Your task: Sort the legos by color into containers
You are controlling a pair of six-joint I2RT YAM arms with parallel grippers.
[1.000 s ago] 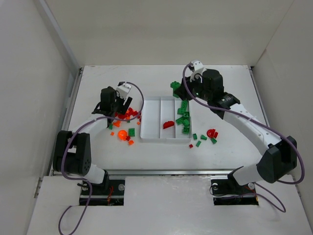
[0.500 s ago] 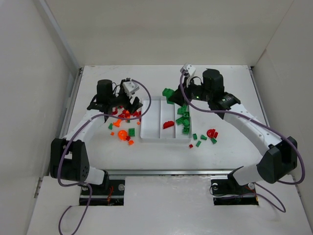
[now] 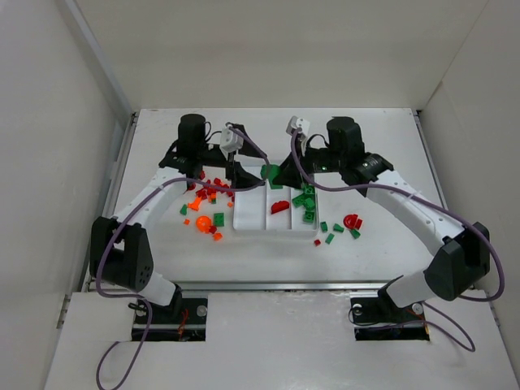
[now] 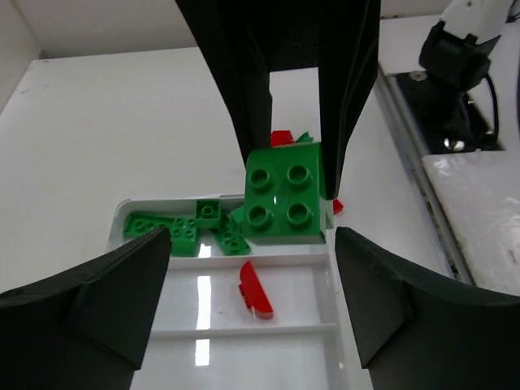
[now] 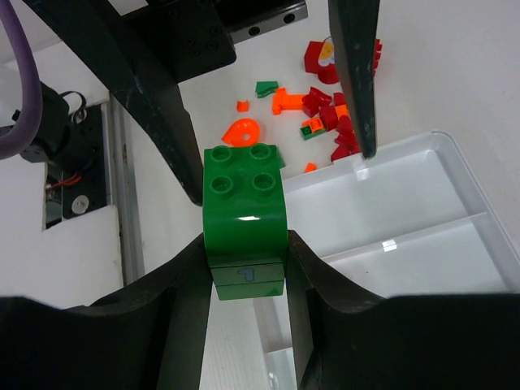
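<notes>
light: bright, even | shadows: soft | glare: tray (image 4: 203,294)

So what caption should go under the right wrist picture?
The right tool grips a big green block by the white tray, red and orange pieces beyond.

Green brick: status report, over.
Right gripper shut on green brick, over tray far edge. Left gripper open, empty, close beside brick. Nothing else near.

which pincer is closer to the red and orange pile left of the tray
Left. The left pincer is at the tray's left edge beside the pile; the right pincer, gripping a green brick, is farther right.
</notes>
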